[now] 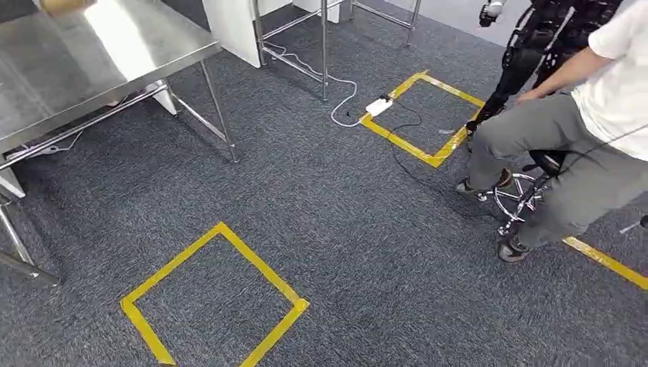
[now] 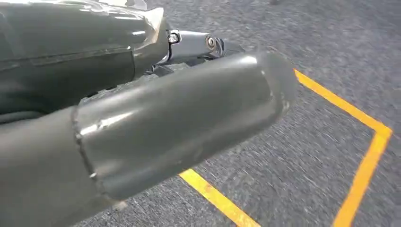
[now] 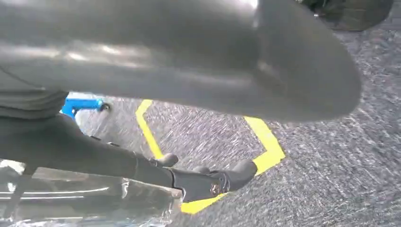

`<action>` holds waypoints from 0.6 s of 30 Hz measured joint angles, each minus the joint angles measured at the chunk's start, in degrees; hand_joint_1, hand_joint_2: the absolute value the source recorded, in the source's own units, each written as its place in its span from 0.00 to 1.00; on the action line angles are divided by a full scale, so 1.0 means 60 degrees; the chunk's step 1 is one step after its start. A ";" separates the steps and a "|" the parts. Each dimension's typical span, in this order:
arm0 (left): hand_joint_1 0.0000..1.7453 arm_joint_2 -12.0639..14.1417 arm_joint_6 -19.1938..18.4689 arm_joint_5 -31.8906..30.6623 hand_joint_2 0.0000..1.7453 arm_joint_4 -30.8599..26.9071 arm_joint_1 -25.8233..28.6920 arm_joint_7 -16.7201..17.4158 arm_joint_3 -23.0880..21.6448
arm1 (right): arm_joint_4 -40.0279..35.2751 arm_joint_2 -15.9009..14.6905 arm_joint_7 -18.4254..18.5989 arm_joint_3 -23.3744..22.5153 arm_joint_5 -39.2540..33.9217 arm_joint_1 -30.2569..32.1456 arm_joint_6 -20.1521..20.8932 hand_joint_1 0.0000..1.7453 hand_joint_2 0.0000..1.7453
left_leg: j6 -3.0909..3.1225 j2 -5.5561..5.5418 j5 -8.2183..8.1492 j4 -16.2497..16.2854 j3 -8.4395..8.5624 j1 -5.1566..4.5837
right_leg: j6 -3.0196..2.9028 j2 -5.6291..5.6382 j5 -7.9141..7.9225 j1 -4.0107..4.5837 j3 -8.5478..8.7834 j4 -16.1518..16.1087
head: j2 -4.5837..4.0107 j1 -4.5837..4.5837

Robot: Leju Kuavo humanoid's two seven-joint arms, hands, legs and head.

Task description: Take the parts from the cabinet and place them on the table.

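Grey short-pile carpet covers the floor, marked with squares of yellow tape. In the head view a brushed-steel bench with thin tubular legs stands at 10 o'clock, its flat top glaring with reflected light. A white power strip with a looping white cable lies at 1 o'clock on the edge of a second tape square. At 3 o'clock a person in grey trousers and a white top sits on a chromed stool. In the right wrist view the right hand hangs over the carpet. Its broad, smooth grey thumb is spread wide, and its dark fingers reach out nearly straight with rounded tips, holding nothing. The hand itself is partly covered in crinkled, glossy clear wrap, which runs along the fingers back toward the wrist. In the left wrist view the left hand also hangs above taped carpet, its thick matte-grey thumb thrust forward. Whether its fingers are clenched or released I cannot tell.
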 joint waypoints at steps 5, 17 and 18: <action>0.00 -0.0040 0.0003 -0.0084 0.00 0.0004 -0.0039 0.0022 -0.0011 | 0.0000 0.0000 -0.0007 -0.0004 -0.0029 0.0032 0.0000 0.00 0.00 | -0.0196 -0.1136 -0.1190 0.1655 -0.0676 0.0097 | -0.0384 0.0492 0.0151 -0.0125 0.0029 -0.0048 | 0.0000 -0.0019; 0.00 -0.0047 -0.0059 0.0044 0.00 0.0036 -0.0038 0.0117 -0.0011 | 0.0000 0.0007 -0.0127 -0.0004 0.0018 0.0102 0.0004 0.00 0.00 | 0.0191 -0.1575 0.0049 0.0077 -0.0136 0.0114 | 0.0015 0.1821 0.0322 0.0011 -0.0338 0.0057 | 0.0000 -0.0004; 0.00 -0.0040 -0.0179 0.0044 0.00 0.0036 -0.0055 0.0160 -0.0007 | 0.0000 0.0011 -0.0128 -0.0004 0.0047 0.0105 0.0007 0.00 0.00 | 0.0280 -0.1465 0.0106 0.0017 -0.0121 0.0103 | -0.0023 0.1297 0.0186 -0.0028 -0.0435 0.0307 | 0.0000 0.0007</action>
